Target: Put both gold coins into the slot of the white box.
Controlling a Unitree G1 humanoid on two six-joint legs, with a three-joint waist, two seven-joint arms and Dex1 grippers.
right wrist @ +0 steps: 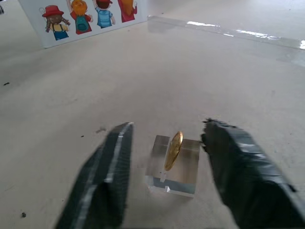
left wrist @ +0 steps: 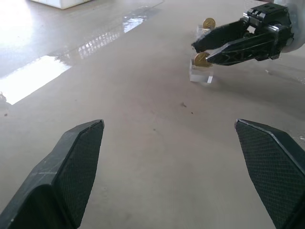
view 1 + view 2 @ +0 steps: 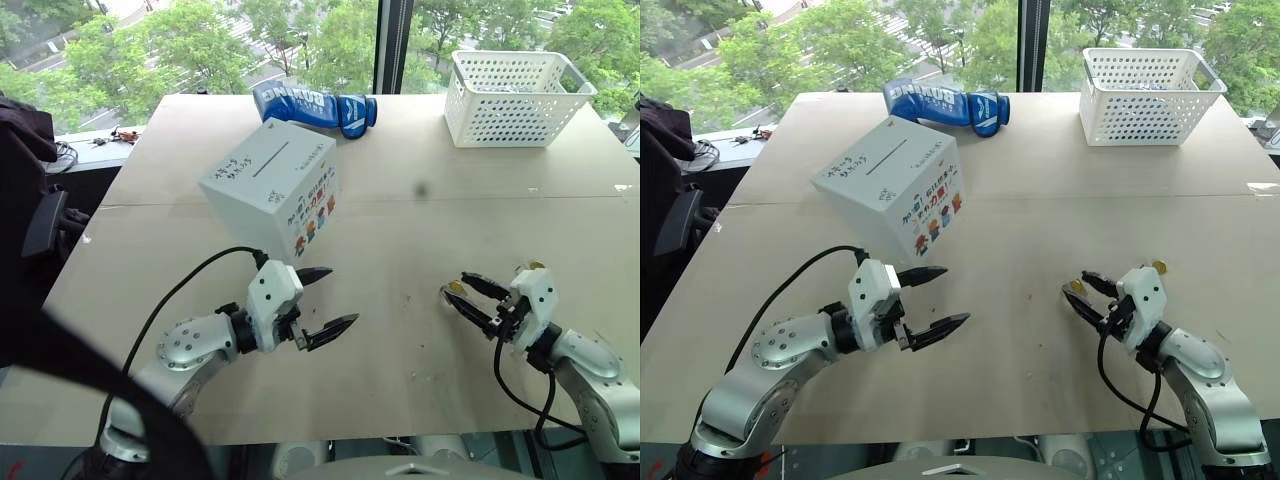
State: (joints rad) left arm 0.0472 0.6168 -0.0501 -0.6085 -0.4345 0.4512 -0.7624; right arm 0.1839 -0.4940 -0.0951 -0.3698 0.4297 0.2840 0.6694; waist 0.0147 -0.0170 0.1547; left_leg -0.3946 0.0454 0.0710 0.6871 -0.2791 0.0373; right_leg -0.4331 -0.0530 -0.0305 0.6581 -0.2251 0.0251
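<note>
Two gold coins (image 2: 201,59) stood upright in clear blocks (image 1: 174,165). Right tool (image 1: 167,157) straddled one, fingers not touching; left tool (image 3: 325,302) stood wide, empty.

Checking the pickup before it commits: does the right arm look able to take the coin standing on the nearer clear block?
Probably yes. The right gripper straddles the gold coin standing edge-up in its clear block, jaws either side with gaps and nothing between them.
</note>
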